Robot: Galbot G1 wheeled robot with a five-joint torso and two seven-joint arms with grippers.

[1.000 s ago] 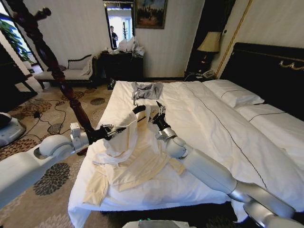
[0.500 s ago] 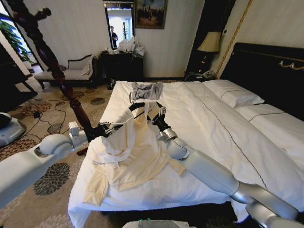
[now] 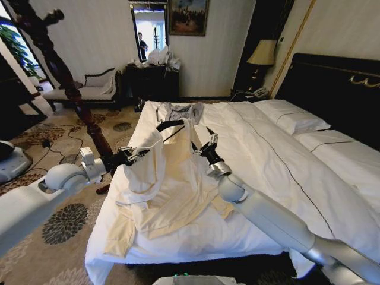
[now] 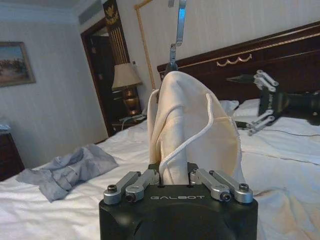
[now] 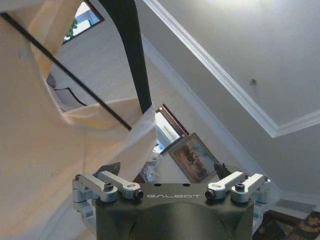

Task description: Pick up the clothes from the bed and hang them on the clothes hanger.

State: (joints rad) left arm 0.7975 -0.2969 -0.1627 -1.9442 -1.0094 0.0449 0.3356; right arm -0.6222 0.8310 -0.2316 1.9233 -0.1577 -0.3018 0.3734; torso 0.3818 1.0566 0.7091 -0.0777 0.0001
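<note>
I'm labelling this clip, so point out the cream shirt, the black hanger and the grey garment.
cream shirt (image 3: pixel 178 172), head view, draped body.
black hanger (image 3: pixel 169 124), head view, curved shoulder.
grey garment (image 4: pixel 65 170), left wrist view, crumpled middle.

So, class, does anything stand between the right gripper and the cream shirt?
Nothing visible does. The right gripper, jaws open, sits just beside the shirt, which the left gripper holds up over the bed on the black hanger. The grey garment lies farther back.
</note>
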